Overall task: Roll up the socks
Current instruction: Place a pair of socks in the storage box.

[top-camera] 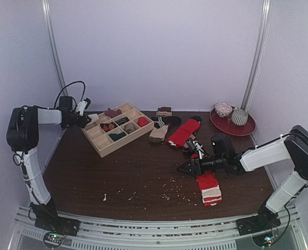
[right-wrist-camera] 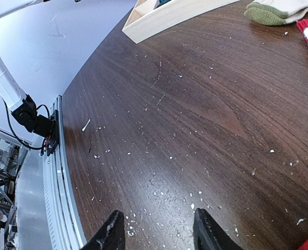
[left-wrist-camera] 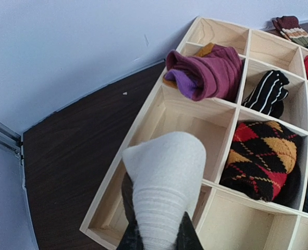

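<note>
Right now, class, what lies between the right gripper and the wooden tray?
Only bare tabletop with scattered crumbs; top and right wrist views show it.

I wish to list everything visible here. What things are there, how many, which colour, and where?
table: one, dark brown, scattered with pale crumbs
wooden tray: one, pale, back left, divided into compartments
rolled socks: several in tray; purple, black-white striped, argyle
cream sock: one, olive-tan end, right of tray
red sock with white marks: one, centre back
red sock with white-striped end: one, front right
brown striped sock: one, back edge
red plate: one, back right
patterned round items: two, grey-white, on plate
white sock roll: one, over tray corner
left gripper: shut on white sock roll
right gripper: open, empty, above table
</note>
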Robot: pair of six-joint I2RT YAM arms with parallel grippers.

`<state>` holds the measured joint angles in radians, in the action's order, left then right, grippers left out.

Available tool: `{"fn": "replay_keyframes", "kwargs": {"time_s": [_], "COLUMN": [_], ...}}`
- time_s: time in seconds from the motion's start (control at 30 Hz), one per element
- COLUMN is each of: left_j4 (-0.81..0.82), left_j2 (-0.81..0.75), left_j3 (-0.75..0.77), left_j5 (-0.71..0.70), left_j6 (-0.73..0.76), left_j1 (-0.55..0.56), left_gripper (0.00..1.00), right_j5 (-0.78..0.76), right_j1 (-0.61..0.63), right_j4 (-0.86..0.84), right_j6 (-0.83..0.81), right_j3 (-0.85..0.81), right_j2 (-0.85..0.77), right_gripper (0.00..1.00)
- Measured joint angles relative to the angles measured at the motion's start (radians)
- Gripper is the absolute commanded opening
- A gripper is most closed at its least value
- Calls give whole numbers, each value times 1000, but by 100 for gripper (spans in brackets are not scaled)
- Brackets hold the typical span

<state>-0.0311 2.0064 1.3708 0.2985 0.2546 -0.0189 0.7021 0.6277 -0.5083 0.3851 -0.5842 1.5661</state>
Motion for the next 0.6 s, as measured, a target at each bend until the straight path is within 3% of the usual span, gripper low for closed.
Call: {"fn": "replay_keyframes", "kwargs": {"time_s": [0.6], "left_j4": [-148], "left_j2": [83], "left_j3": [111], "left_j5": [66], "left_j6": [198], "left_j1": [-48], "left_gripper": [0], "right_j5": [21], "right_j1": [0], "right_j4": [-1], "right_j6": [-23], "right_j3": [2], "right_j2": [29], "right_gripper": [41]}}
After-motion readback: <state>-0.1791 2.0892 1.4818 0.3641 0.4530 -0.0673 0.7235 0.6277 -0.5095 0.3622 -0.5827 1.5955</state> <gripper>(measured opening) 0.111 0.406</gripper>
